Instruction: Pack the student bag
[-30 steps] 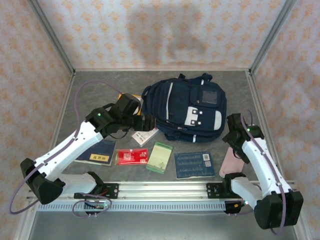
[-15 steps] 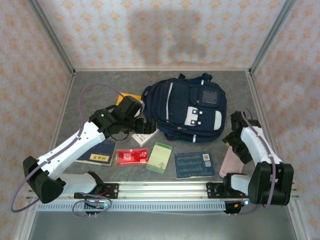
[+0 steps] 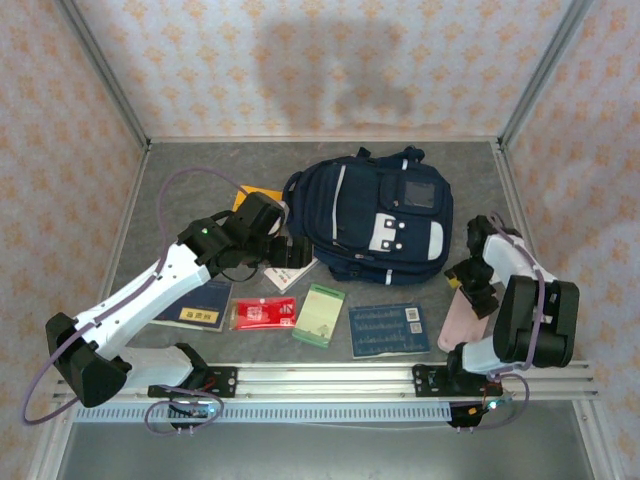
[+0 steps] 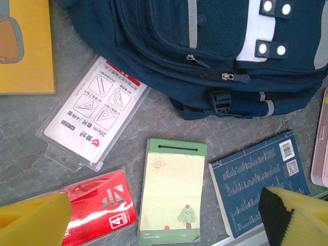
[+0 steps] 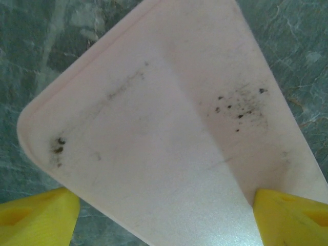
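The student bag lies flat at the middle of the table, navy with white patches; its zipped lower edge shows in the left wrist view. My left gripper hovers open by the bag's near-left corner. Its yellow fingers stand wide, high above a green notepad. My right gripper points down at a pink case right of the bag. In the right wrist view the case shows between the spread fingertips. The left one is at its edge; the right one is over the case.
Along the near edge lie a dark notebook, a red packet, the notepad and a blue book. A clear ruler pack and a yellow book sit left of the bag. A metal rail bounds the front.
The right arm has folded back and brought its gripper down over the pink case, its jaws narrowing a little. The left gripper drew back slightly from the bag, then held still.
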You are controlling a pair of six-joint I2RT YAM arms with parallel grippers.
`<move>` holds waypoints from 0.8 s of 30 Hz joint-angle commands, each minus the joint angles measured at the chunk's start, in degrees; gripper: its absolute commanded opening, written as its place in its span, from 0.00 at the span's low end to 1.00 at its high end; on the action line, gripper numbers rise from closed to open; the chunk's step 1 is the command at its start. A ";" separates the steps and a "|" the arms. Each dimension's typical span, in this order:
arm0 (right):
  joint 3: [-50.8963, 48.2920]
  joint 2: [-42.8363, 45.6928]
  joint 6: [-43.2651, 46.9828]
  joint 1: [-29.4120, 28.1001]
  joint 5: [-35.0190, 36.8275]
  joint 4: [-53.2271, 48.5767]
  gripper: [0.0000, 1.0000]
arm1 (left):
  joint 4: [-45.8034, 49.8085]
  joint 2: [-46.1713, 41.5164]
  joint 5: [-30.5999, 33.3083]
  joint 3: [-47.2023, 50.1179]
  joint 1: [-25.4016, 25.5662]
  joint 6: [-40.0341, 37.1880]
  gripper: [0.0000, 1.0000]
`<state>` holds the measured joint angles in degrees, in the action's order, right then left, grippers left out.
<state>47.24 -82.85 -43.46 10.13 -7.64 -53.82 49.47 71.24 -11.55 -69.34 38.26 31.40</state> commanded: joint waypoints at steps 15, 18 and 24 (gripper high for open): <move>13.05 -2.08 13.87 3.12 -7.53 -0.78 0.99 | -5.53 0.78 -0.69 3.01 0.24 -1.83 0.96; 11.21 1.72 19.15 3.11 -4.54 -4.08 0.99 | -8.68 2.08 -3.03 3.60 0.24 -1.35 0.96; 8.13 3.02 24.77 2.25 0.16 -5.60 0.99 | -12.01 4.33 -6.10 3.14 0.28 -2.79 0.96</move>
<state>56.93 -79.94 -23.77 12.82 -11.70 -55.81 40.77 74.85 -15.55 -66.22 38.26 30.24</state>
